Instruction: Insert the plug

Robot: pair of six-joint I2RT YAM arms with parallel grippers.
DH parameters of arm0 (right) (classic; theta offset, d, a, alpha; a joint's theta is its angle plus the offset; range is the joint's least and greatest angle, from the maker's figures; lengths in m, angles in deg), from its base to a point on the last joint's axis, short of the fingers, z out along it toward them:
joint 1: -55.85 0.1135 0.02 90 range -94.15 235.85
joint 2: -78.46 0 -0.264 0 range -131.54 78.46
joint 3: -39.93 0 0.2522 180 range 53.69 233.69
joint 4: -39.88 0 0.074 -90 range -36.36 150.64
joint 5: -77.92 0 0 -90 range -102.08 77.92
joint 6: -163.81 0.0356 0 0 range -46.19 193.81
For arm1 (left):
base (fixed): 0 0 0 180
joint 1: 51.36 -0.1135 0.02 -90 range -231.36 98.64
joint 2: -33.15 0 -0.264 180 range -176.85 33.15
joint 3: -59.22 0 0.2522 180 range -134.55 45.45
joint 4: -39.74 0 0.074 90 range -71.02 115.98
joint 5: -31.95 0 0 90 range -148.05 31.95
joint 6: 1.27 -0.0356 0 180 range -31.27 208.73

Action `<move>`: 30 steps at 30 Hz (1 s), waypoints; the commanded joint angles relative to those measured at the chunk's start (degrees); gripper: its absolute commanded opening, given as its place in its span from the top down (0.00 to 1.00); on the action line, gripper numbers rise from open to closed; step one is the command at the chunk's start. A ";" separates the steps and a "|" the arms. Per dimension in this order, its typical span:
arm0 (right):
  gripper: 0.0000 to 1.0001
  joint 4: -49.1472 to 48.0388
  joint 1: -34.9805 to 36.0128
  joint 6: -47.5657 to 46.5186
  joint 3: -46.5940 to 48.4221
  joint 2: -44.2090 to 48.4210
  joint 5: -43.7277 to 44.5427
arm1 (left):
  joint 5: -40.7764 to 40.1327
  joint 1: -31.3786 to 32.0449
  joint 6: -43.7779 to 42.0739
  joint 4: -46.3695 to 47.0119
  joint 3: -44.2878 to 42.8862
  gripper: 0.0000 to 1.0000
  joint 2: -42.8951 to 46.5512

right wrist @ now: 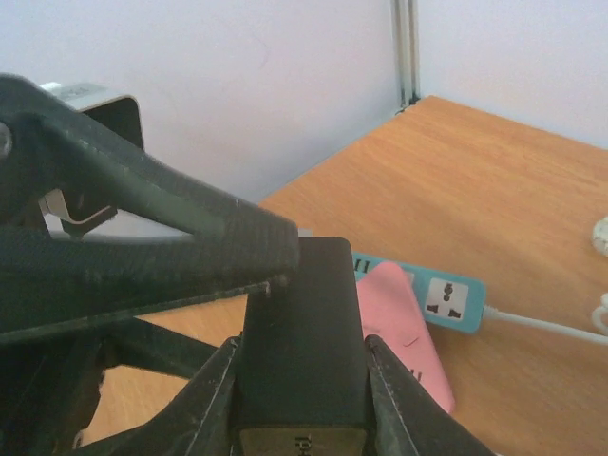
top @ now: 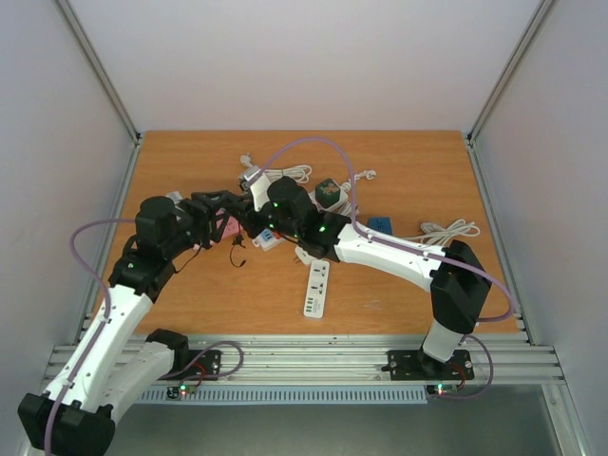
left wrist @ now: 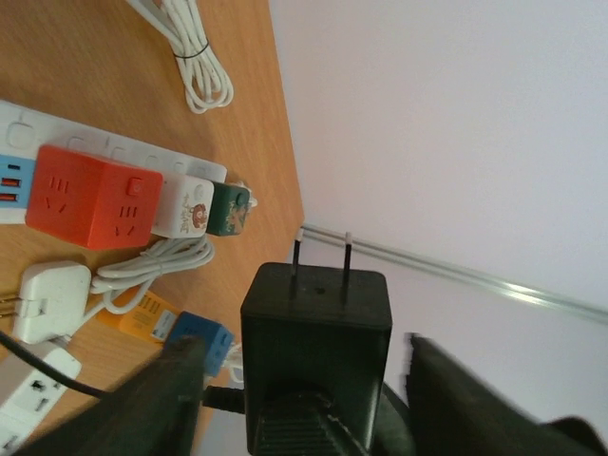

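Observation:
The plug [left wrist: 318,323] is a black block with two flat prongs pointing up, and a thin black cable leaves its left side. My left gripper [left wrist: 302,350] stands open around it, with a gap on each side between its fingers [left wrist: 176,380] and the block. In the right wrist view my right gripper [right wrist: 302,347] is shut on the same plug [right wrist: 304,332], its fingers pressed against both sides. A left finger [right wrist: 142,218] crosses just above. From above, both grippers [top: 249,217] meet over the left part of the table and hide the plug.
A white power strip [top: 316,290] lies in front of the arms. A second white strip [left wrist: 180,163] carries a red cube adapter [left wrist: 90,195] and two small cubes. A blue strip [right wrist: 446,294] and a pink adapter [right wrist: 399,323] lie below the grippers. White cable bundles [top: 446,230] are scattered.

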 commanded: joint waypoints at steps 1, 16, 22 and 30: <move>0.91 -1.85 -0.79 -7.79 1.64 0.15 -0.69 | -2.10 -0.24 -5.29 -0.79 -1.36 0.30 0.64; 0.97 36.92 -8.33 -52.74 30.59 -13.98 -28.36 | -33.12 -0.85 -60.73 -30.24 -24.72 0.14 -3.79; 0.97 43.88 -7.99 -64.81 41.89 -23.91 -19.46 | -24.03 -11.60 -64.16 -30.69 -28.85 0.18 -10.71; 0.96 43.11 -6.20 -74.10 44.76 -30.66 -0.61 | -6.69 -24.45 -58.86 -27.76 -32.86 0.20 -22.27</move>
